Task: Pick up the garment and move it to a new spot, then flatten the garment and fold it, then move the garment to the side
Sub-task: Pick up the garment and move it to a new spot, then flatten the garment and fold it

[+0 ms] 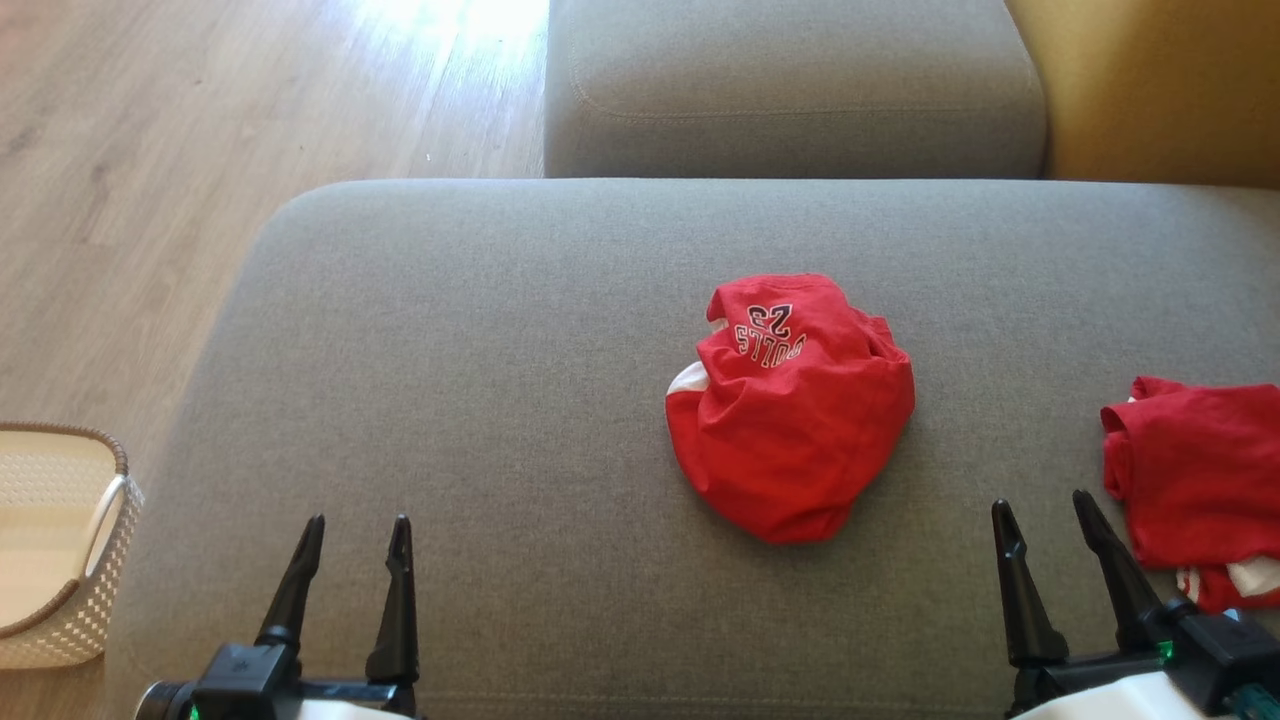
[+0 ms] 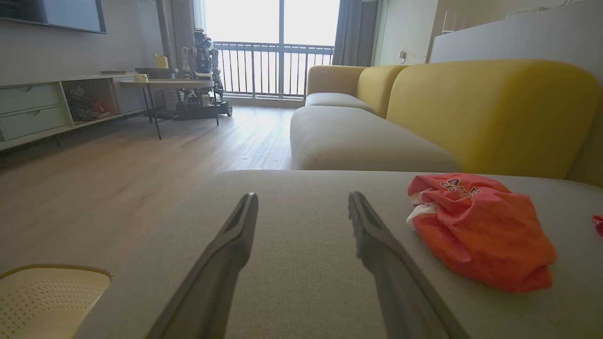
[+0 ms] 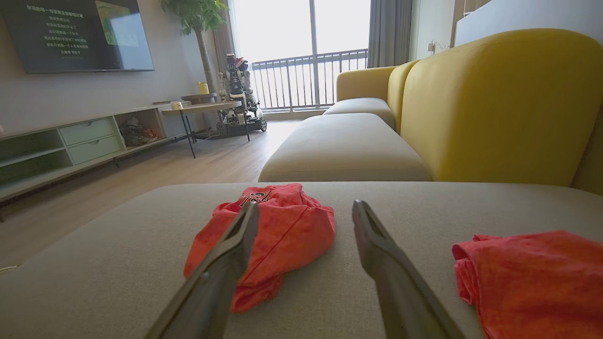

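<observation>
A crumpled red garment (image 1: 790,410) with dark lettering and a bit of white trim lies in a heap near the middle of the grey sofa cushion (image 1: 480,380). It also lies right of the fingers in the left wrist view (image 2: 476,230) and ahead, slightly left, in the right wrist view (image 3: 273,235). My left gripper (image 1: 358,528) stands open near the cushion's front edge, well left of the heap. Open too, my right gripper (image 1: 1042,504) sits at the front right, between the heap and a second red garment. Both hold nothing.
A second red garment (image 1: 1200,480) lies folded at the cushion's right edge. A cream woven basket (image 1: 60,540) stands on the wooden floor at the left. Another grey cushion (image 1: 790,90) and the yellow backrest (image 1: 1150,90) lie beyond. A table and another robot stand far off.
</observation>
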You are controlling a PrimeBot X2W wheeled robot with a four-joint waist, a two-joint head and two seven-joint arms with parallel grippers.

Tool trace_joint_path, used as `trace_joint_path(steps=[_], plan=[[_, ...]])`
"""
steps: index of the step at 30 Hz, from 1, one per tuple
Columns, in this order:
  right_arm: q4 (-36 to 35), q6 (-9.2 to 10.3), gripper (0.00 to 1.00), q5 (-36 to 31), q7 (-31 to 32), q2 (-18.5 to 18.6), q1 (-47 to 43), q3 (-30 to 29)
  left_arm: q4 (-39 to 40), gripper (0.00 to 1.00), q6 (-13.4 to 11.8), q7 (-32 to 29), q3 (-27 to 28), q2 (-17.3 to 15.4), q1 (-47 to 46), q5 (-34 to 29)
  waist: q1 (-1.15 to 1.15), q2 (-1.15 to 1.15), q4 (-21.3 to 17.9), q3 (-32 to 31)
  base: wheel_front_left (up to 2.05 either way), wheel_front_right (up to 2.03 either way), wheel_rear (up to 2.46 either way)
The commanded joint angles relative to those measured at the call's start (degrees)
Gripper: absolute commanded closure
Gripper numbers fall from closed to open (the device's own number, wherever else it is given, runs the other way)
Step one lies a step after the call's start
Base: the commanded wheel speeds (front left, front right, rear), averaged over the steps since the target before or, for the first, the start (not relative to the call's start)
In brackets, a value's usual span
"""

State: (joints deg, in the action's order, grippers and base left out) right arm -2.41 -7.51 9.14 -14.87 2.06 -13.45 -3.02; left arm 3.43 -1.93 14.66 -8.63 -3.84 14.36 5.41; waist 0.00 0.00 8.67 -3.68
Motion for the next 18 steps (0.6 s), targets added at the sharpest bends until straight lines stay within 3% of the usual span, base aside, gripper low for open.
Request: trace_joint_path(steps=[1, 18], plan=[[-1.6, 0.02, 0.0, 0.17, -0.13, 0.82, 2.67, 1.44, 1.48, 0.0, 0.41, 0.33, 2.02, 0.54, -2.19, -0.47, 0.0, 0.0, -0.04, 0.03, 0.0, 0.0, 0.0], [-0.78, 0.02, 0.0, 0.28, -0.13, 0.82, 3.02, 2.27, -0.12, 0.0, 1.11, 0.34, 1.7, 0.94, -2.53, 0.6, 0.0, 0.0, 0.29, 0.26, 0.0, 0.0, 0.0]])
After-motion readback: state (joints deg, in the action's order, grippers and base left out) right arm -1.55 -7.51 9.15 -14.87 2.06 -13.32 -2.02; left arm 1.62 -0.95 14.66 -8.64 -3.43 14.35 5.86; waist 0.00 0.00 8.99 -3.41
